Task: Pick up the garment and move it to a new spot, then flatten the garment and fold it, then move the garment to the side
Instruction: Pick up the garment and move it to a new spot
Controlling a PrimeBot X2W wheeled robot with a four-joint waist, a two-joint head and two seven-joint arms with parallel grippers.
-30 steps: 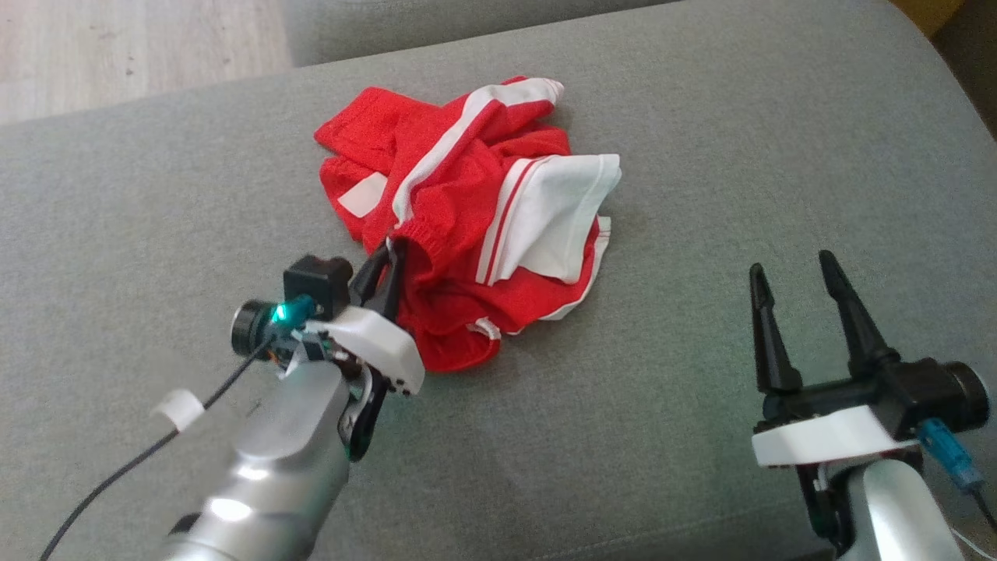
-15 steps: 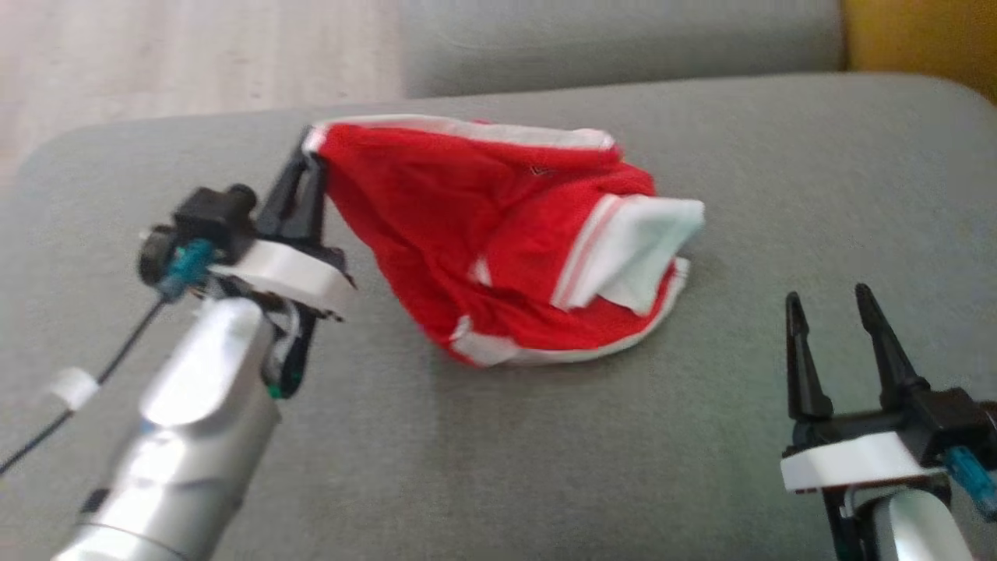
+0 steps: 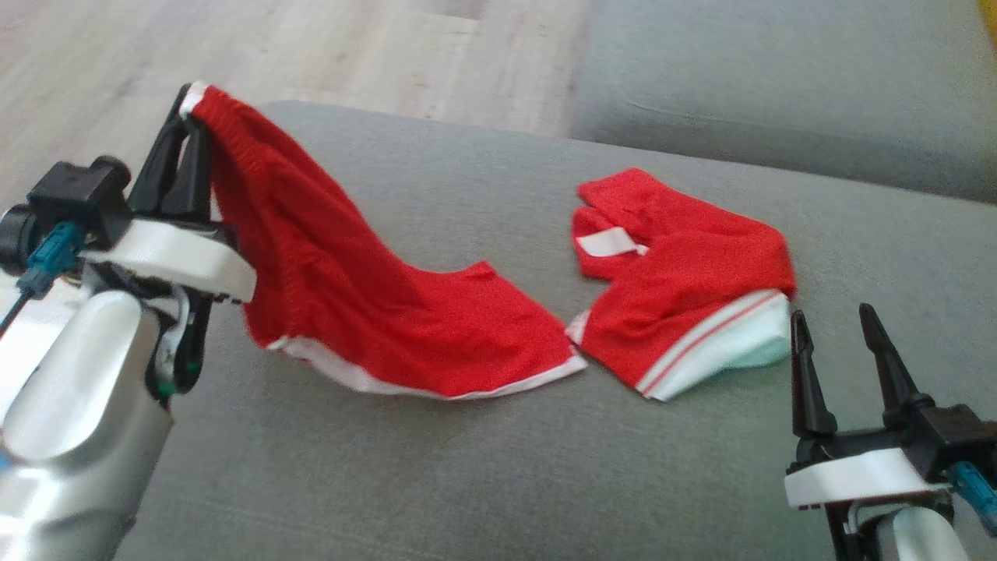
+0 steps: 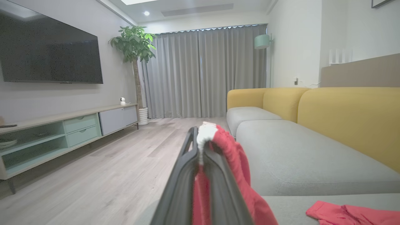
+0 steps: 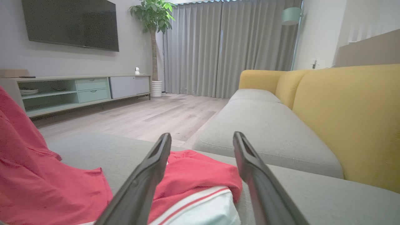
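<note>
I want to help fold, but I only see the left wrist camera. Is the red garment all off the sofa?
Observer: No. The left gripper holds the waistband up, but the red garment rests its hem on the sofa cushion.
Operator: What's the red bit in my corner?
Observer: Another red piece, with a white band, flat on the cushion.
Operator: Is the other gripper helping?
Observer: No. The right gripper is open beside that piece, holding nothing.

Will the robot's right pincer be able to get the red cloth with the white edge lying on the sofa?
Probably yes. The right pincer is open, its tips just beside the red cloth on the sofa, with nothing between them.
</note>
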